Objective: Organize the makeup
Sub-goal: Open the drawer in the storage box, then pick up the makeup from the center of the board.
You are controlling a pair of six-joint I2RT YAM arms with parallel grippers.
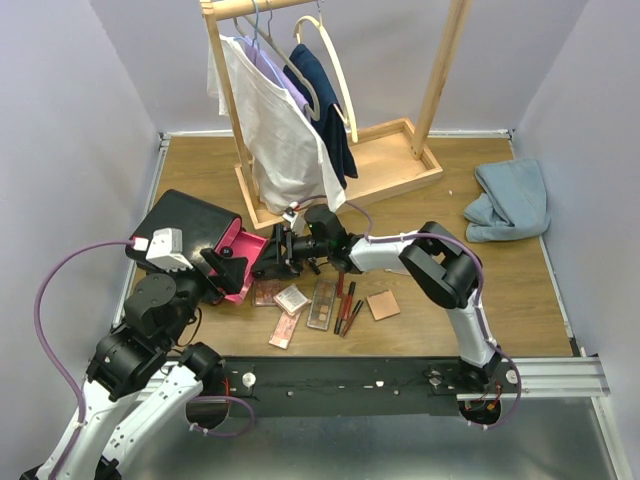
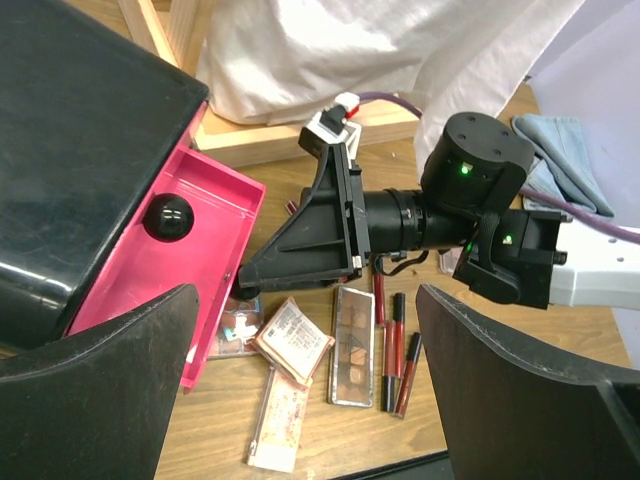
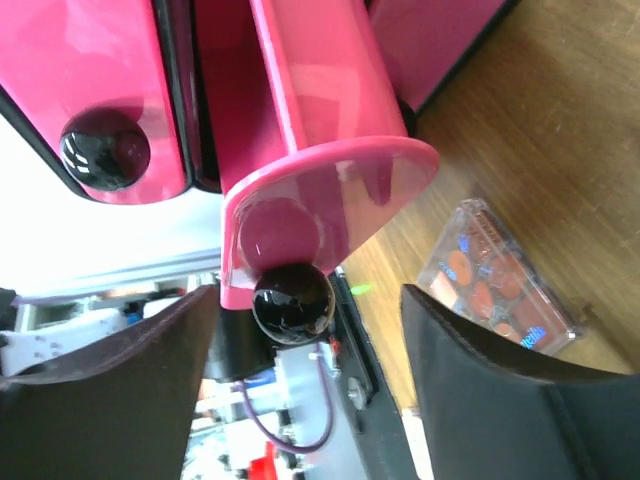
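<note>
The makeup lies on the wooden table in front of the case: a brown eyeshadow palette [image 1: 322, 303] [image 2: 353, 345], a square compact [image 1: 291, 298] [image 2: 292, 340], a long pale palette [image 1: 284, 330] [image 2: 278, 432], dark-red tubes [image 1: 348, 305] [image 2: 395, 340] and a peach compact [image 1: 382, 305]. A clear palette with orange pans [image 3: 497, 283] lies beside the drawer. My right gripper [image 1: 262, 265] [image 3: 305, 350] is open at the front of the pulled-out pink drawer [image 1: 240, 252] [image 2: 185, 240]. Its black knob [image 3: 291, 303] sits between the jaws, just released. My left gripper [image 1: 228, 268] [image 2: 310, 380] hangs open above the pulled-out drawer, holding nothing.
The black case [image 1: 180, 225] [image 2: 70, 150] stands at the left, and a second pink drawer with its knob [image 3: 105, 150] stays closed. A wooden clothes rack [image 1: 390, 165] with a white shirt [image 1: 285, 130] stands behind. A blue cloth [image 1: 510, 200] lies at the far right.
</note>
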